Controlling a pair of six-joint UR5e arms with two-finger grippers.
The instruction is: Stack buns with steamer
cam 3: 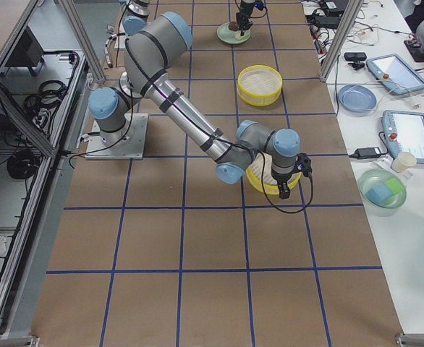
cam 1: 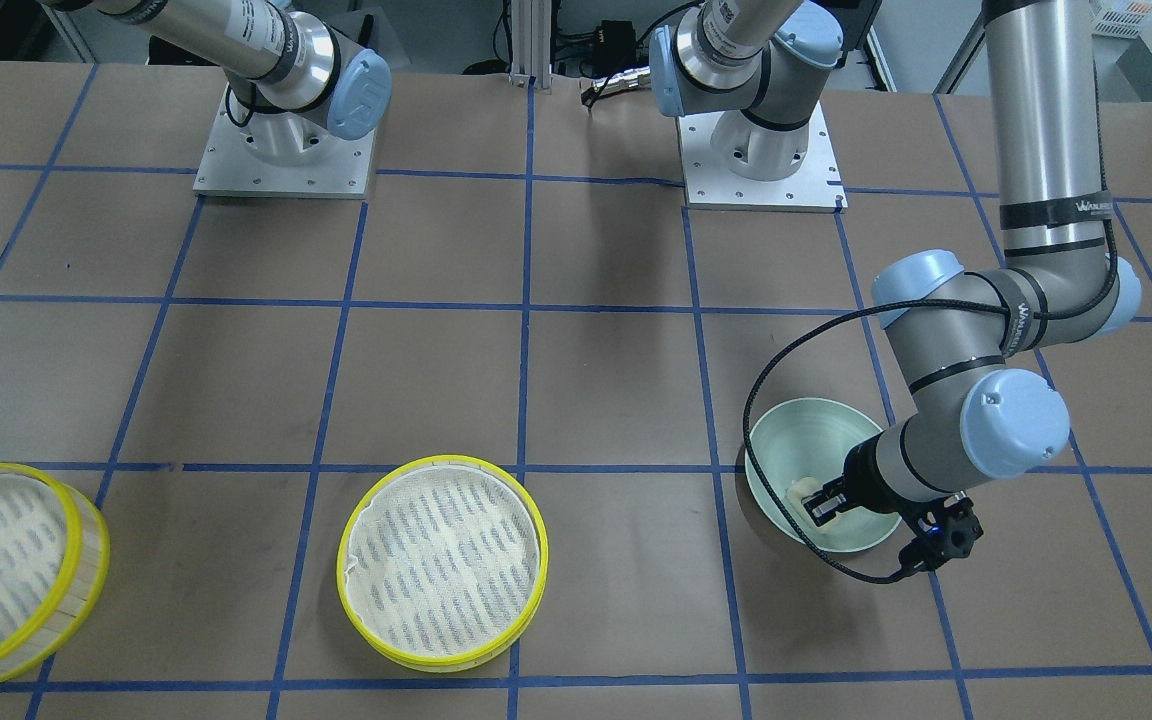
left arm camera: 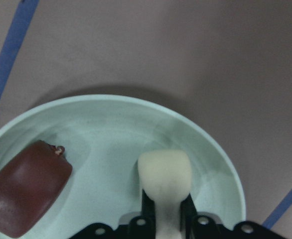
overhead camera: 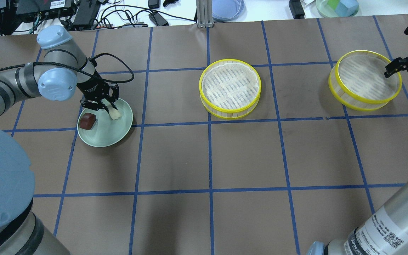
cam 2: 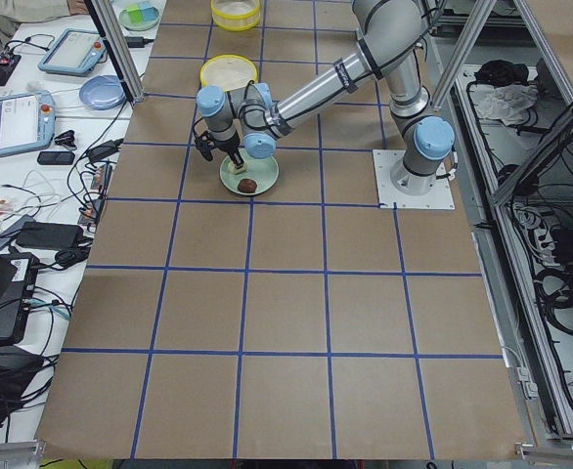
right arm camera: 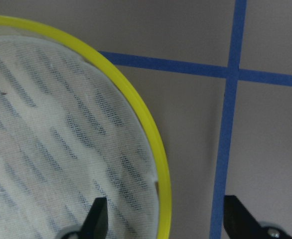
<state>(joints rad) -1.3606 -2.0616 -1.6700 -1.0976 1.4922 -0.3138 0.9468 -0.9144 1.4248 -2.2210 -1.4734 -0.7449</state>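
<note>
The cream-white oblong bun point(overhead camera: 114, 113) is pinched between the fingers of my left gripper point(overhead camera: 107, 107), over the pale green plate point(overhead camera: 105, 138). In the left wrist view the bun point(left arm camera: 164, 172) sticks out past the gripper point(left arm camera: 166, 211). The reddish-brown bun point(overhead camera: 87, 121) lies on the plate beside it and also shows in the left wrist view point(left arm camera: 26, 194). My right gripper point(overhead camera: 393, 69) is open, and its jaws straddle the yellow rim point(right arm camera: 141, 129) of the far-right steamer point(overhead camera: 365, 102).
A second empty yellow-rimmed steamer point(overhead camera: 230, 112) with a cloth liner stands mid-table. Blue tape lines grid the brown table cover. Cables, tablets and bowls lie beyond the far edge.
</note>
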